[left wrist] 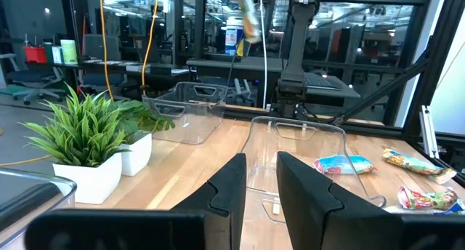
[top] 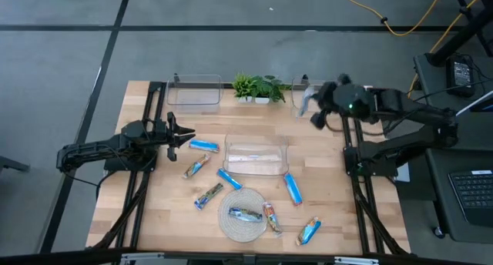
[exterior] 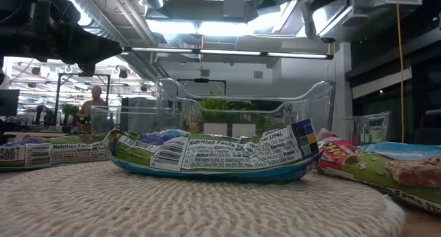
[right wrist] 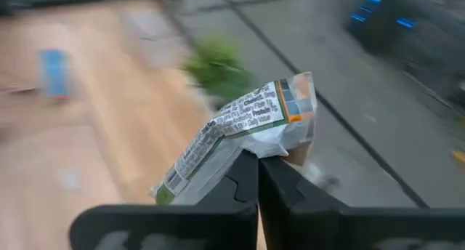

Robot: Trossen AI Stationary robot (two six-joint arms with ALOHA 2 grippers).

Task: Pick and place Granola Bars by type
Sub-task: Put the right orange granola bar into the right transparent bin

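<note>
Granola Bars lie on the wooden table: bright blue ones, and blue and orange ones. One more rests flat on the round woven mat, another beside it at the mat's right edge. High over the table's far right, my right gripper is shut on a pale bar with printed text; it also shows in the high view. My left gripper waits level at the table's left, fingers a little apart, nothing between them. My right gripper pinches the pale bar between its two fingertips, at one long edge of the wrapper near its middle. The bar sticks out past the fingertips, tilted, both ends free. It is lifted clear of the table.
A clear bin stands mid-table, another at the far left, a third partly under my right arm. A small potted plant sits between the far bins. In the low view a bar on the mat fills the foreground.
</note>
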